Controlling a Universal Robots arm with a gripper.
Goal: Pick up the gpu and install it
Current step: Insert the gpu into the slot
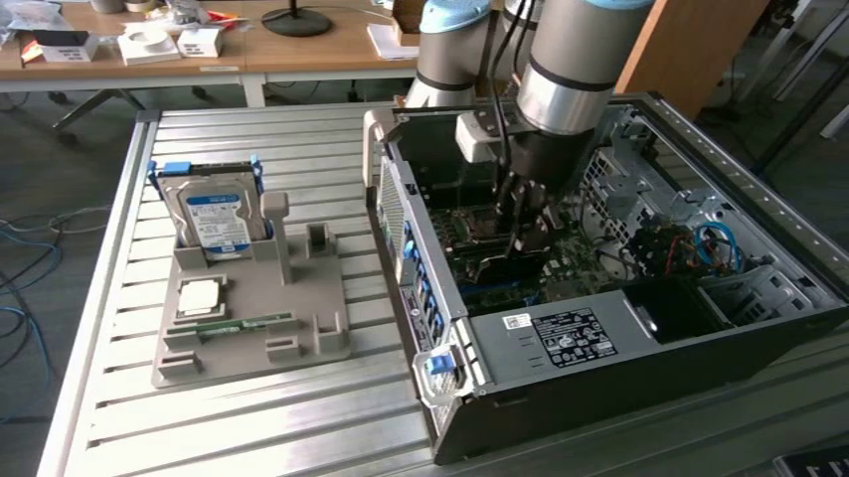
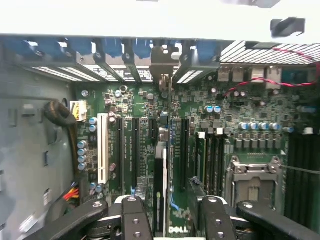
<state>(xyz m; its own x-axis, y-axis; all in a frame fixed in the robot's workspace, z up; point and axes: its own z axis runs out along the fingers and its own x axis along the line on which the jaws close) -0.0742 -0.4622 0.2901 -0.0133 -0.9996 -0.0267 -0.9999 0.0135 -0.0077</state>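
The gpu (image 2: 160, 170) shows edge-on in the wrist view as a thin dark card standing upright in a motherboard (image 2: 145, 100) slot. Its silvery end bracket (image 2: 161, 70) sits against the case's rear slot openings. My gripper (image 2: 172, 205) is open and straddles the card, one black finger (image 2: 132, 215) on each side with small gaps to it. In the exterior view the gripper (image 1: 518, 234) reaches straight down into the open computer case (image 1: 558, 338), just above the board.
On the exterior view's left, a grey holder (image 1: 318, 328) carries a silver hard drive with a blue label (image 1: 217, 221), a processor chip (image 1: 199, 296) and a green memory stick (image 1: 239, 326). Case walls, drive cages and coloured cables (image 1: 703, 243) surround the gripper. The processor socket (image 2: 252, 182) lies beside the slots.
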